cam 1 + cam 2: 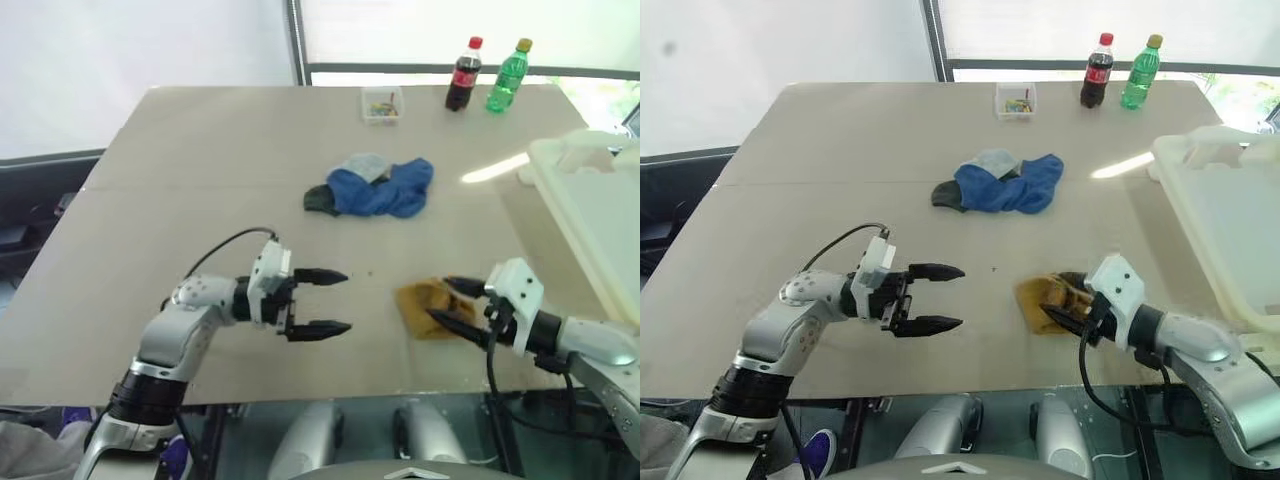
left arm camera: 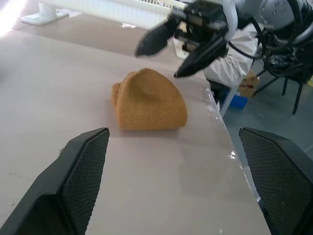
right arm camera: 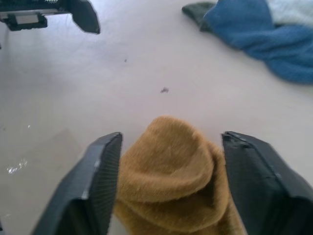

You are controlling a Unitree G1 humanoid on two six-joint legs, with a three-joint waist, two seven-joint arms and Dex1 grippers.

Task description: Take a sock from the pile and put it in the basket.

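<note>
While my right gripper (image 3: 168,181) sits spread around the mustard sock (image 3: 171,171) at lower right, I should pinch it firmly, then carry it to the basket (image 1: 590,200); my left gripper (image 1: 322,301) is spread, holding nothing.

Colours on your table
Mustard sock (image 1: 425,305) up front — your pile (image 1: 375,187) shows blue, grey, dark green — basket (image 1: 590,205) cream-white.

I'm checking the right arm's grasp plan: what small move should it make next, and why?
Probably close the right gripper on the mustard sock: its open fingers straddle the sock, which lies on the table, apart from the pile and outside the basket.
</note>
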